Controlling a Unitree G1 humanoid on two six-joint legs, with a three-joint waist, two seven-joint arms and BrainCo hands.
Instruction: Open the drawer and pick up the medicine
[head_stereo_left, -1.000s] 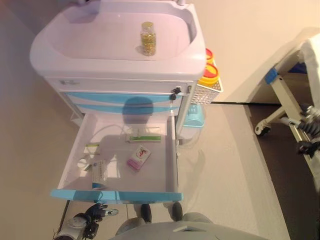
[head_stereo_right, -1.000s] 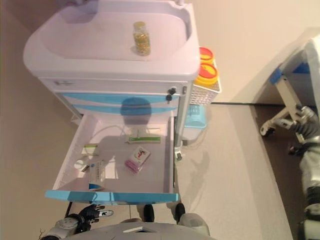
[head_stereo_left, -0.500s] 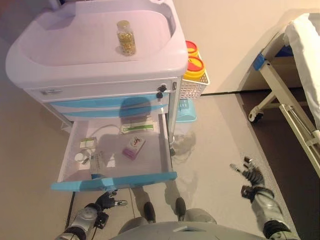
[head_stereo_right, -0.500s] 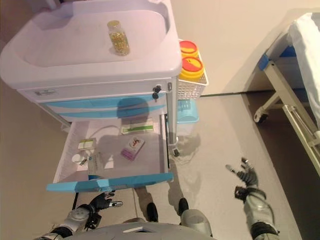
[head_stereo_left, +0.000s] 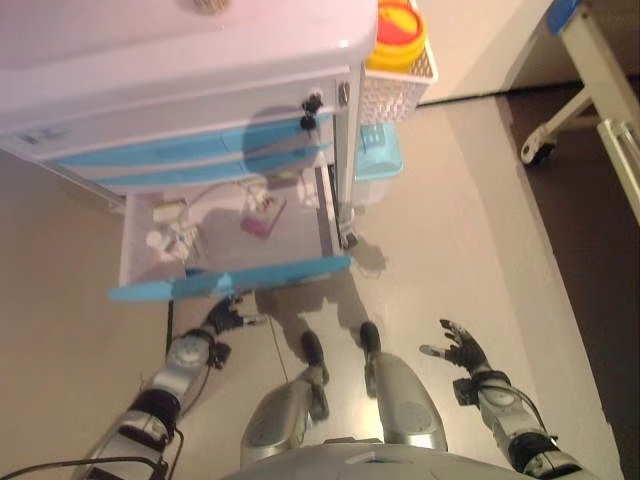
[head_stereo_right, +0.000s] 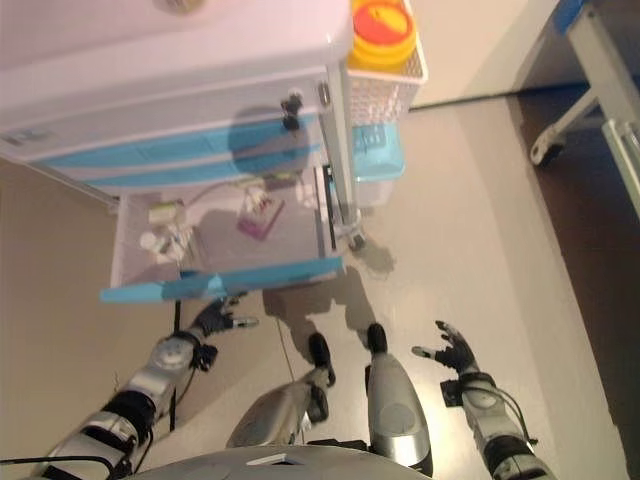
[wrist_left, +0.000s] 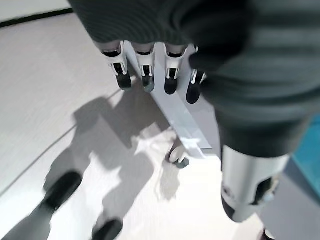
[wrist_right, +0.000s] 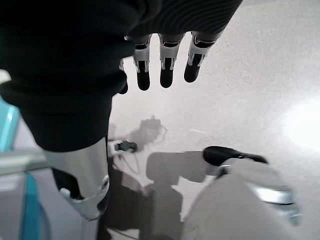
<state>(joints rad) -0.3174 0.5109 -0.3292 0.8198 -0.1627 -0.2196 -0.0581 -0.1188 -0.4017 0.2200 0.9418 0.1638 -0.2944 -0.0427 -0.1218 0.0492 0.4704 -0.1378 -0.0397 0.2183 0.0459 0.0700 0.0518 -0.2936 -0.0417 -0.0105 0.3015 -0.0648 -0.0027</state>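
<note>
**A:** Medicine first: where is it? I see a pink packet (head_stereo_left: 257, 224) on the floor of the open drawer (head_stereo_left: 150, 262), towards the cart side, with small white boxes (head_stereo_left: 168, 236) in the far-left corner.

**B:** Agreed, and neither hand has it. The left hand (head_stereo_left: 222, 316) hangs just below the drawer's blue front (head_stereo_left: 230, 277), fingers loosely spread, holding nothing. The right hand (head_stereo_left: 458, 350) is well apart over bare floor (head_stereo_left: 470, 220), fingers splayed, also empty.

**A:** So the drawer is out; pushing it shut is the step in hand. How would you do it well?

**B:** Lay the left hand on the blue front, not over it, then push it straight in towards the cart.

**A:** Room?

**B:** Tight above: the cart's body overhangs the drawer's back. The drawer's side walls hem the reach, and the white basket (head_stereo_left: 398, 85) sits to the right. Open floor lies on the right and in front of the drawer.
</note>
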